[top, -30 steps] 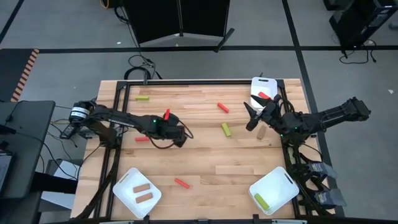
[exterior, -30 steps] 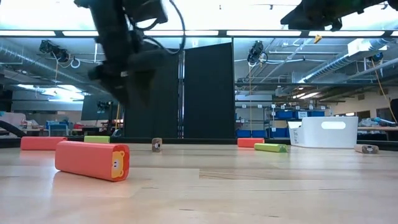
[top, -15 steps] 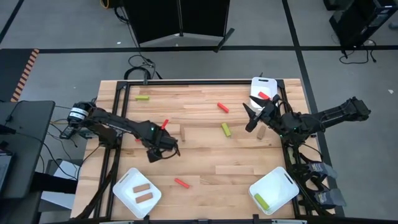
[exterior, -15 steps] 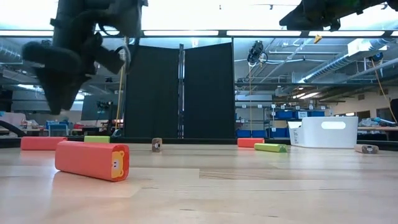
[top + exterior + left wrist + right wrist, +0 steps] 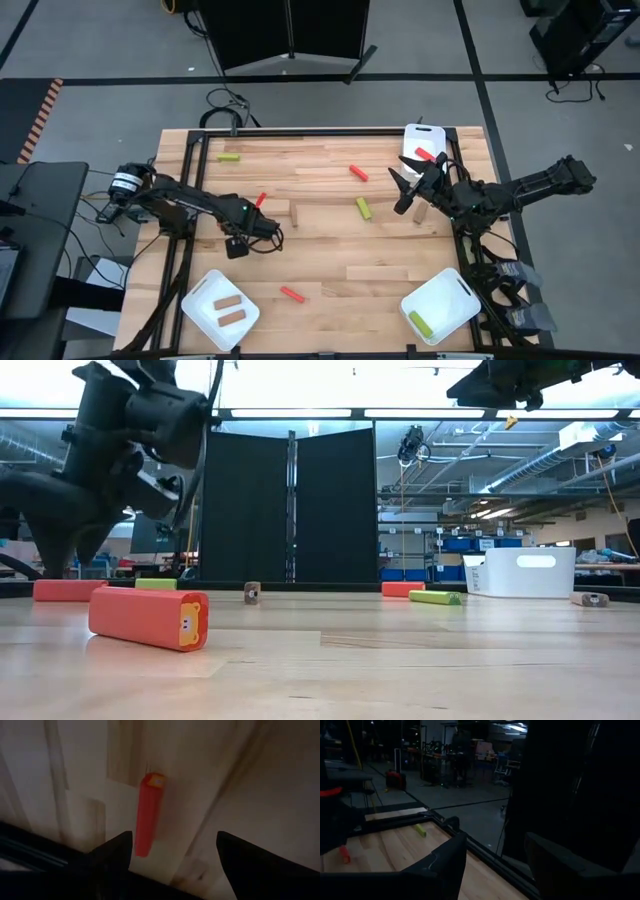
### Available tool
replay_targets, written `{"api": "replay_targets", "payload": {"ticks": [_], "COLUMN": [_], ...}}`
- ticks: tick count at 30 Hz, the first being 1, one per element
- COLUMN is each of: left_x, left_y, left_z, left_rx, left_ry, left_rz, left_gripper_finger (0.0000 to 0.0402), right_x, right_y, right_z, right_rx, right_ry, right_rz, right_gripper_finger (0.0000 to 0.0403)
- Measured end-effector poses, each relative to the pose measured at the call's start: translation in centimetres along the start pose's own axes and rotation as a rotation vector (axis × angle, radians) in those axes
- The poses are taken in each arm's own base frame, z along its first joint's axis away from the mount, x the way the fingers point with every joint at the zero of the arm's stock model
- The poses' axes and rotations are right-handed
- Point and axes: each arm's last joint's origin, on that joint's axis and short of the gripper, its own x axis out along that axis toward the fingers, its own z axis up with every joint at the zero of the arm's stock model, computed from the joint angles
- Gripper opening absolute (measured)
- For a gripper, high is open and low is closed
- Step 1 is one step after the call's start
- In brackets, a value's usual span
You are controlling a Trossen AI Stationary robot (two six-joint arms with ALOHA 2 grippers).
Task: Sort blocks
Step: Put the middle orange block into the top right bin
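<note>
— While hanging low over the table (image 5: 330, 250), left of centre in the high view, aimed at what? Left tool (image 5: 236, 246), that is.

— Aimed at a red block (image 5: 148, 815), lying flat on the wood straight ahead. Sits just above centre in the left wrist view, only slightly left of the midline. Long axis running away from the tool, nearly in line with the reach, pale printed end farthest off. Hidden under the arm from above. Probably the same red block at the far left of the low view, just below the tool.

— Jaws?

— Spread wide, nothing between them. Already set to close across the narrow width. Likely calls for a small sideways shift to centre it, then forward and down.

— Arm pose?

— Stretched from the table's left edge toward the middle, wrist folded toward lower left and tipped down.

— And the other side?

— Right tool (image 5: 403, 190) raised at upper right of the high view, likewise spread and empty, near a brown block (image 5: 420, 212). Well apart from the red one. Left arm's pick, by the look of it.
</note>
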Motion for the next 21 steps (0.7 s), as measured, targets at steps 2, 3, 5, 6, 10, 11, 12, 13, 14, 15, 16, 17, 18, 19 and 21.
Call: {"api": "replay_targets", "payload": {"ticks": [2, 3, 5, 6, 10, 11, 12, 13, 14, 15, 16, 17, 18, 19, 21], "left_x": [0.6, 0.8, 1.3, 1.6, 3.0, 3.4, 3.6, 3.8, 4.0, 4.0, 4.0, 4.0, 3.9, 3.8, 3.6], "left_y": [0.1, 0.2, 0.5, 0.6, 0.9, 1.0, 1.1, 1.2, 1.2, 1.3, 1.3, 1.4, 1.4, 1.4, 1.4], "left_z": [0.0, 0.1, 0.1, 0.0, 0.0, 0.0, -0.1, -0.2, -0.3, -0.2, -0.2, -0.2, -0.1, 0.1, 0.2], "left_rx": [0.0, -0.003, -0.01, -0.007, 0.003, 0.001, -0.003, -0.008, -0.012, -0.016, -0.02, -0.023, -0.024, -0.023, -0.017], "left_ry": [-0.006, -0.012, -0.011, -0.006, -0.01, -0.006, -0.008, -0.006, -0.003, -0.003, -0.004, -0.006, -0.008, -0.013, -0.028], "left_rz": [0.001, 0.009, 0.021, 0.022, -0.018, -0.036, -0.044, -0.046, -0.045, -0.043, -0.041, -0.04, -0.042, -0.044, -0.032], "left_gripper_finger": [0.0296, 0.0296, 0.0296, 0.0296, 0.0296, 0.0296, 0.0295, 0.0294, 0.0292, 0.0287, 0.0278, 0.0266, 0.0249, 0.0228, 0.0176], "right_x": [0.0, 0.0, 0.0, 0.0, 0.0, 0.0, 0.0, 0.0, 0.0, 0.0, 0.0, 0.0, 0.0, 0.0, 0.0], "right_y": [0.0, 0.0, 0.0, 0.0, 0.0, 0.0, 0.0, 0.0, 0.0, 0.0, 0.0, 0.0, 0.0, 0.0, 0.0], "right_z": [0.0, 0.0, 0.0, 0.0, 0.0, 0.0, 0.0, 0.0, 0.0, 0.0, 0.0, 0.0, 0.0, 0.0, 0.0], "right_rx": [0.0, 0.0, 0.001, 0.0, 0.0, 0.0, 0.0, 0.0, 0.0, 0.0, -0.001, -0.002, -0.004, -0.005, -0.005], "right_ry": [0.0, 0.0, 0.0, 0.0, 0.0, 0.0, 0.0, 0.0, 0.0, 0.0, 0.0, 0.0, 0.0, 0.0, 0.0], "right_rz": [0.0, 0.0, 0.0, 0.0, 0.0, 0.0, 0.0, 0.0, 0.0, 0.0, 0.0, 0.0, 0.0, 0.0, 0.0], "right_gripper_finger": [0.021, 0.021, 0.0211, 0.0211, 0.0208, 0.0208, 0.0208, 0.0208, 0.0208, 0.0209, 0.0209, 0.0209, 0.0208, 0.0207, 0.0205]}}
